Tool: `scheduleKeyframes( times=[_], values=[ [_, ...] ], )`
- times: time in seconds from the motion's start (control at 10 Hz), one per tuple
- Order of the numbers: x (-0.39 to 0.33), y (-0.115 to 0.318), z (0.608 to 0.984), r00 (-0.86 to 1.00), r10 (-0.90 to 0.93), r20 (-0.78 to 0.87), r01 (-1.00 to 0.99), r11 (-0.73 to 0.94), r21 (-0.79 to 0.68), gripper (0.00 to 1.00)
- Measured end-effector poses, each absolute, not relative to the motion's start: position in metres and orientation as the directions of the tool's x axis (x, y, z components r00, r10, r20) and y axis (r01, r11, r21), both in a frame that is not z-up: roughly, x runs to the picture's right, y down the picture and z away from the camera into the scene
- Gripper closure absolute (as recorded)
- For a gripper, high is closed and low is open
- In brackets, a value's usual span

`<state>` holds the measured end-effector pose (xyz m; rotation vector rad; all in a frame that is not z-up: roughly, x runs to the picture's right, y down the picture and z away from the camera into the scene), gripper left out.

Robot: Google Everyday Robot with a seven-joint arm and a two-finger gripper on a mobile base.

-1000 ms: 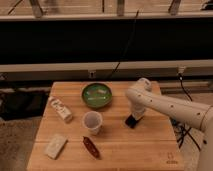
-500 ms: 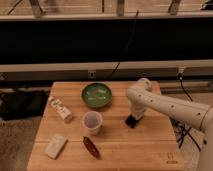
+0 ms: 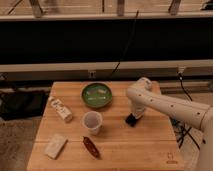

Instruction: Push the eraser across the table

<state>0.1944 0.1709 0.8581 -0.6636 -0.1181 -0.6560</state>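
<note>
The eraser (image 3: 131,119) is a small flat black block on the light wooden table (image 3: 130,147), right of the cup. My gripper (image 3: 136,114) reaches down from the white arm (image 3: 170,106) at the right and sits right at the eraser, on its upper right side, seemingly touching it. The gripper's lower part merges with the dark eraser.
A green bowl (image 3: 97,95) stands at the back middle. A white cup (image 3: 92,121) stands left of the eraser. A small printed bottle (image 3: 60,109) lies at the left, a pale beige block (image 3: 55,145) at the front left, and a dark red-brown elongated object (image 3: 91,146) in front of the cup.
</note>
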Motion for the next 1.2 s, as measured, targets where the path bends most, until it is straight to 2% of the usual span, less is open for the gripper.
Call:
scheduleKeyframes(
  times=[1.2],
  values=[
    [0.200,0.131,0.887,0.780,-0.565,0.270,0.615,0.609,-0.501,0.98]
  ],
)
